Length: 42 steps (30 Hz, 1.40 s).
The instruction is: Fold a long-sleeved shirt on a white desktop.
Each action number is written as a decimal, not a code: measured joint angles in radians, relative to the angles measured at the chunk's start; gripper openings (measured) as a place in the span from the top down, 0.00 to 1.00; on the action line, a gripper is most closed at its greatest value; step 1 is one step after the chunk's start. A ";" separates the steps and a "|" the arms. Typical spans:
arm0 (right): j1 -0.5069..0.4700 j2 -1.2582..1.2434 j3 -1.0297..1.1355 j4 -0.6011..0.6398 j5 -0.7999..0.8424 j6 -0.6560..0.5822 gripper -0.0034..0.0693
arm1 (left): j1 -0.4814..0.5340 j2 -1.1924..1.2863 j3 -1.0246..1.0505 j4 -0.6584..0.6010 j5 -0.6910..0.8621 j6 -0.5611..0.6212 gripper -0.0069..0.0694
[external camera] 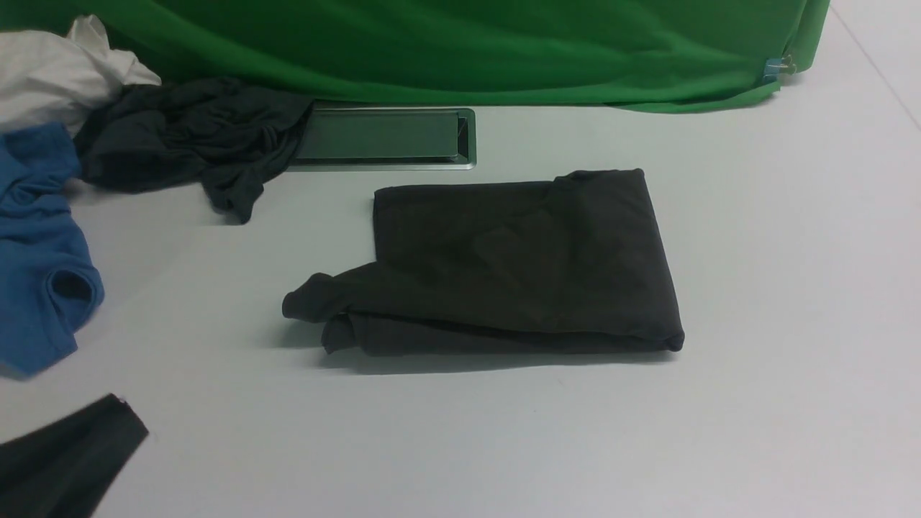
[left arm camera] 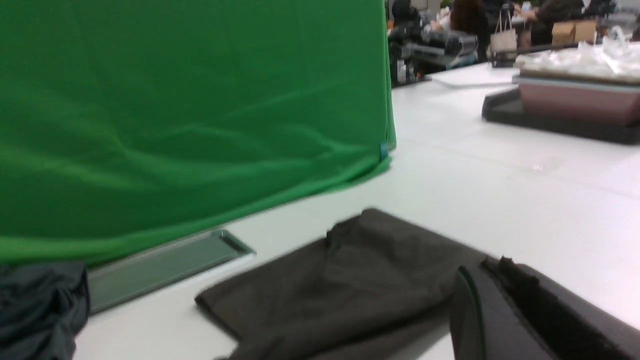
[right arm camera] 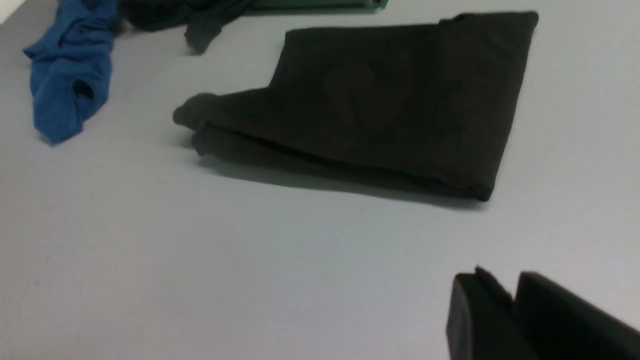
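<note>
The right tool [right arm camera: 505, 295], jaws nearly together and empty, hangs clear of the long-sleeved shirt [external camera: 518, 266], which lies folded mid-worktop [external camera: 791, 288] toward its eleven o'clock, long axis nine-to-three, while the shut left tool [left arm camera: 500, 290] hangs well away from the shirt, at the near left.

A: left gripper [left arm camera: 505, 295]?
B: jaws together, empty, seen from its own wrist cam and the front one
A: right gripper [right arm camera: 512, 300]?
B: narrow slit between the jaws, nothing in it, up off the surface. this arm not in front view
</note>
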 joint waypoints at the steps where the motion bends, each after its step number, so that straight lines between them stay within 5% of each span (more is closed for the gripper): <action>1: 0.000 -0.003 0.008 0.000 0.000 0.000 0.79 | 0.000 0.000 0.005 0.000 0.000 0.000 0.89; 11: -0.012 -0.009 0.030 -0.092 -0.070 0.002 0.77 | 0.000 0.000 0.040 0.000 0.008 0.000 0.89; 18: -0.188 -0.139 0.134 -0.125 -0.252 -0.053 0.92 | 0.000 0.000 0.042 0.004 0.011 0.000 0.88; 27: -0.352 -0.420 0.487 -0.126 -0.445 -0.130 0.93 | 0.000 0.000 0.042 0.024 0.012 0.000 0.88; 42: -0.366 -0.470 0.623 -0.126 -0.504 -0.130 0.93 | 0.000 0.000 0.042 0.034 0.015 0.000 0.88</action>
